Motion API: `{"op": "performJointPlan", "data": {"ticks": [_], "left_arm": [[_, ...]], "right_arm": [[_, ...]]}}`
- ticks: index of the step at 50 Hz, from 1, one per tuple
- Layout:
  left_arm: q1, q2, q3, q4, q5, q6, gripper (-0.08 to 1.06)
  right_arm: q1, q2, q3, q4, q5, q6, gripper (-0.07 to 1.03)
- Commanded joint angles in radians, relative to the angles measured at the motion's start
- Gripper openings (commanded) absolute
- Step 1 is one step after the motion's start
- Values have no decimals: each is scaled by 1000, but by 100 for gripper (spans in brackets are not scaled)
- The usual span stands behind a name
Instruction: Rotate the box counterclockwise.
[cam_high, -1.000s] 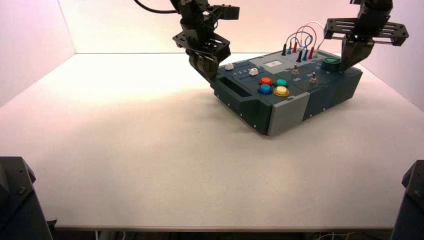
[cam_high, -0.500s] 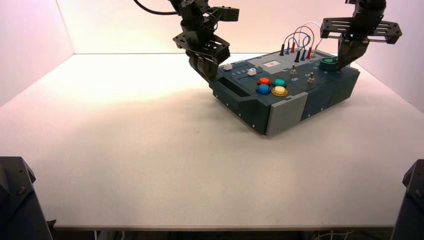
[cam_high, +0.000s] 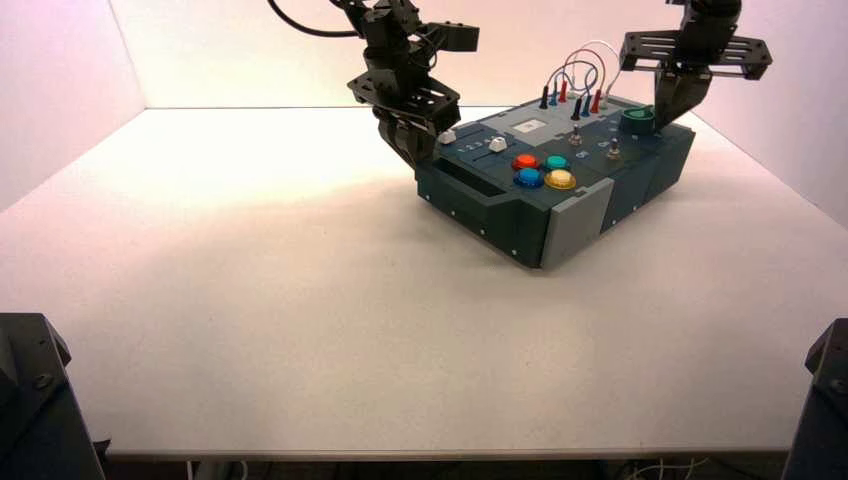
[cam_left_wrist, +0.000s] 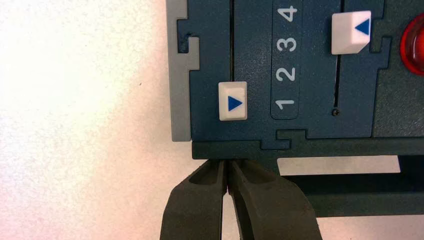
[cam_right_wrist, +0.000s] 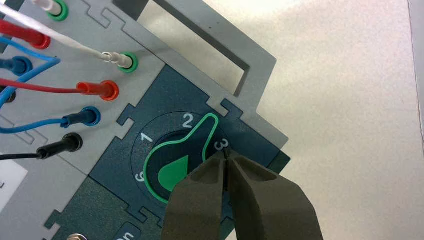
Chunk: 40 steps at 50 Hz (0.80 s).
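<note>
The left pincer (cam_high: 416, 163), tips together, sits against the handle-side corner of the box (cam_high: 487, 222), likely bracing it as a pivot; the right pincer (cam_high: 660, 126), tips together, stands beside the green knob (cam_high: 637, 121), probably to push that end round; the box lies on the bench (cam_high: 330, 330) between both pincers, its wires (cam_high: 580, 72) just beside the right one.

Robotics lab or test bench, by look of it: pale walls (cam_high: 300, 55) round my bare light tabletop (cam_high: 300, 350), loose cables (cam_high: 665, 468) below its near edge, my own arms mounted over it
</note>
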Motion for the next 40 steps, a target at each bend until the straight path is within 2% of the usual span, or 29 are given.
{"op": "performJointPlan", "data": {"ticks": [1, 21, 40], "left_arm": [[-103, -11, -29, -6, -3, 15, -3], [-144, 28, -89, -8, 25, 34, -3], [-166, 28, -117, -18, 31, 58, -3]], "right_arm": [[130, 46, -21, 32, 2, 3, -2], [175, 106, -110, 32, 48, -2, -2], [245, 186, -218, 31, 107, -3, -2]]}}
